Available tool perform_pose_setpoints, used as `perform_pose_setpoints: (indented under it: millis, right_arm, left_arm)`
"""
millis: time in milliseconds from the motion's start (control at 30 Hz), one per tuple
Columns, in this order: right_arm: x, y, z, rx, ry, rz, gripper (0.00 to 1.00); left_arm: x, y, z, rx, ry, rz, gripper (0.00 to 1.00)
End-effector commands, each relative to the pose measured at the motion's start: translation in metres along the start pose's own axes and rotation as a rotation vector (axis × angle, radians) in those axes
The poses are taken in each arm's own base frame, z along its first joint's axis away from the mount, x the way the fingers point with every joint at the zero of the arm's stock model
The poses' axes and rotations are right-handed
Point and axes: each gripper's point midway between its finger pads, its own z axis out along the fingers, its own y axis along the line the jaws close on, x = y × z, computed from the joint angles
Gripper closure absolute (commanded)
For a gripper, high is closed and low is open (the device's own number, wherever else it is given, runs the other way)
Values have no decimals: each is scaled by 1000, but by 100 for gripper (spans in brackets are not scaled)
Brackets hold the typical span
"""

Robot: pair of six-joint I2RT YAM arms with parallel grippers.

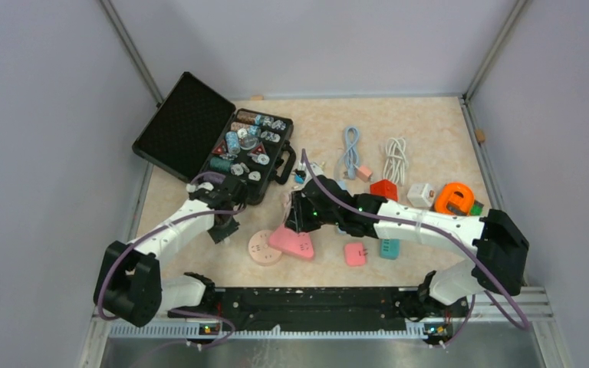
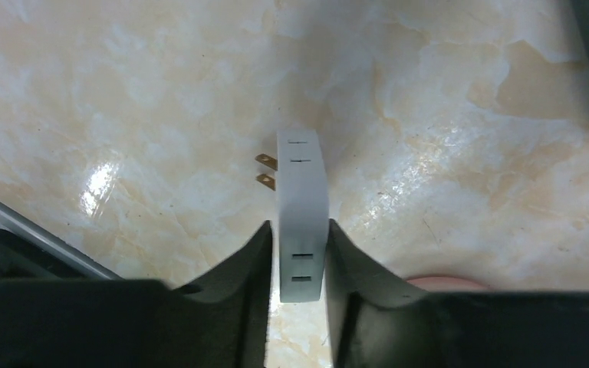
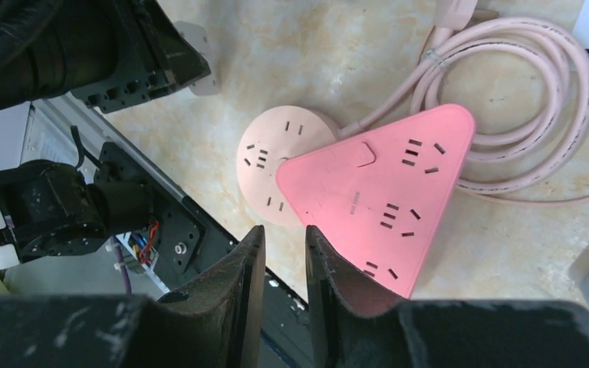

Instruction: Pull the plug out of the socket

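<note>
Fingers of my left tool (image 2: 301,245) are clamping a white plug (image 2: 301,176) by its two flat sides. The plug is pointing away from the wrist and hanging clear above the bench (image 2: 468,153). Its two brass prongs (image 2: 267,161) are sticking out bare to the left, in no socket. From above, this tool (image 1: 226,226) is hovering just left of a pale round socket (image 1: 264,247).

My right tool (image 3: 285,245) is nearly clenched, with only a thin slit between its fingers and nothing in it. It is hanging above the spot where a pink triangular socket strip (image 3: 383,192) is overlapping the round socket (image 3: 268,153). Both are lying flat with their slots unfilled. A pink cord (image 3: 537,69) is coiling on the bench beyond the strip.

Farther out, an open black case (image 1: 192,126) of small parts is lying at the back left, and two bundled cables (image 1: 395,157) are lying at the back right.
</note>
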Motion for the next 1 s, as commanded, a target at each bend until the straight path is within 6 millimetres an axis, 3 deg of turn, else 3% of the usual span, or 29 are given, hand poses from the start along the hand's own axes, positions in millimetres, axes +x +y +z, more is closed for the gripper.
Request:
perform_pose_setpoints:
  millis: [0, 167, 433, 633, 800, 967]
  right_arm:
    - [-11, -4, -11, -9, -48, 18, 75]
    - [-9, -13, -14, 3, -51, 29, 74]
    - [0, -26, -16, 25, -44, 53, 73]
    - [6, -37, -16, 50, -40, 84, 51]
    - [10, -46, -14, 68, -48, 123, 28]
    - [12, -51, -10, 46, -58, 194, 20]
  left_arm:
    - [-3, -5, 6, 1, 0, 1, 55]
    - [-8, -13, 2, 25, -11, 2, 33]
    - [-23, -42, -28, 201, -19, 50, 19]
    - [-16, -81, -72, 521, 34, 172, 2]
    - [5, -94, -92, 701, 104, 240, 1]
    - [29, -86, -80, 695, 194, 260, 10]
